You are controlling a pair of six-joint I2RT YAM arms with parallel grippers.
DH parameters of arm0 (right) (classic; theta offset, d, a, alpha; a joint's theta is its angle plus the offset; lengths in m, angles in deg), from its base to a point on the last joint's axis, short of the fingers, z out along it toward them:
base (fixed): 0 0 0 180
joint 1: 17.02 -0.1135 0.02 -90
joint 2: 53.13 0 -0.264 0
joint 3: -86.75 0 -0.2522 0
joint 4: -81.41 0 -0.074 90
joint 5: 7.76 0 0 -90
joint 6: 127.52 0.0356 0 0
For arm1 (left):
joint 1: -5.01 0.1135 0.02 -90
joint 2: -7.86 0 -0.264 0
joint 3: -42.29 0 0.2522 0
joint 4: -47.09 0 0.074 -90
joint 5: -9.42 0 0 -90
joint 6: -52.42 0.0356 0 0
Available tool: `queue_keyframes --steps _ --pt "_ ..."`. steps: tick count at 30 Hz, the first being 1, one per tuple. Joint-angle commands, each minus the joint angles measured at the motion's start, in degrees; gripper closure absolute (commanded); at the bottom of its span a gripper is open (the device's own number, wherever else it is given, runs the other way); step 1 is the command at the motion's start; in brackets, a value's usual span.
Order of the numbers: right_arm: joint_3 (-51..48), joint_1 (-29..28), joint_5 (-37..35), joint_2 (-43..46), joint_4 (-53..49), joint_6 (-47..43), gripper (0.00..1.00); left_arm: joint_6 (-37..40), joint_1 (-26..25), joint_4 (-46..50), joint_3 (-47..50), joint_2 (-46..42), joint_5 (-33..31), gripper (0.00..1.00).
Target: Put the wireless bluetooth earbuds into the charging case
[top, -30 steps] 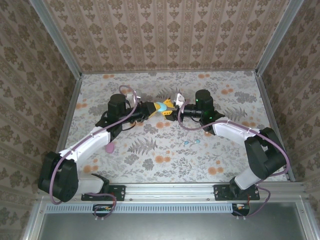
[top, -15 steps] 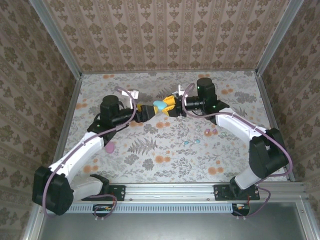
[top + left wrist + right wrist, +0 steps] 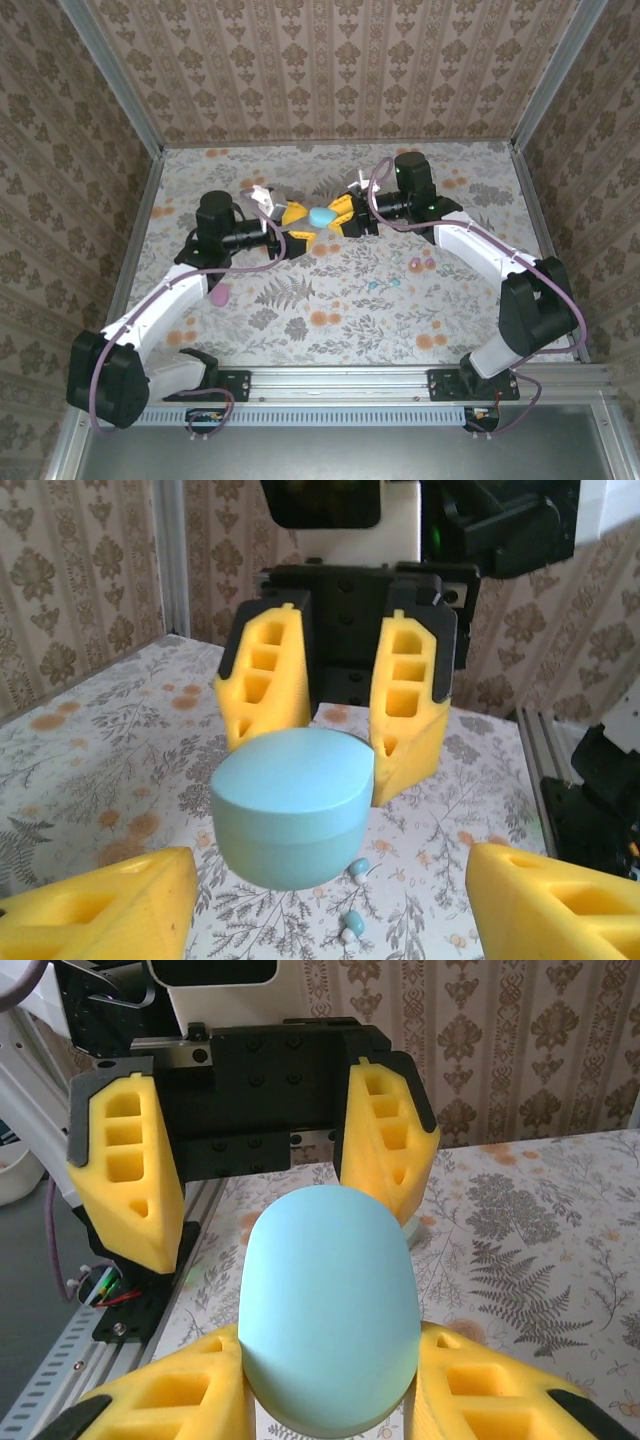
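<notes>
Grip quality matters most at this step. Your right gripper (image 3: 343,216) is clamped on 1 end of the pale cyan egg-shaped plastic charging case (image 3: 292,805) and holds it in the air above the floral-patterned tabletop (image 3: 300,310). The case looks closed, with a lid seam running around its body.

Your left gripper (image 3: 297,221) faces the case head-on. Its yellow ribbed fingers (image 3: 100,905) are spread wide and touch nothing.

The step in hand seems to be bringing that left gripper onto the free end so the lid can be worked open.

- Keep the right arm steady.
- Centre the left fingers on the free end, to 1 side of the seam only. A squeeze across the seam would likely pinch the case shut.
- Close slowly, because the shell is smooth and rounded and could squirt out sideways.

The case sits just ahead of the left fingertips, lined up with the gap between them. You cannot tell from these views whether its nose has entered that gap.

The 2 tiny pale cyan glossy plastic earbuds (image 3: 357,867) lie near each other on the tabletop, below the held case. They are nearer the arm bases, on the right arm's side, and well apart from both grippers. You will need the case open before either bud is worth picking up.
</notes>
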Motion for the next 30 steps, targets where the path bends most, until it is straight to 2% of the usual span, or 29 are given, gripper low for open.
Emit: queue_keyframes --steps 1,10,22,30 --pt "1.55 -0.38 2.68 1.29 -0.67 -0.98 0.65 5.39 -2.19 -0.64 -2.15 1.16 2.98 0.31" --pt "0.99 -0.65 3.58 1.87 0.69 -1.0 0.65 5.92 -3.0 -1.85 -2.93 2.7 0.78 0.37" --pt "-1.1 -0.81 2.19 2.54 5.56 0.14 0.65 2.93 -3.01 -3.11 -3.11 3.42 -0.35 0.44" --pt "-2.07 -0.83 0.33 2.87 6.84 0.05 0.64 0.59 -3.01 -4.77 -3.29 3.42 0.09 0.44"
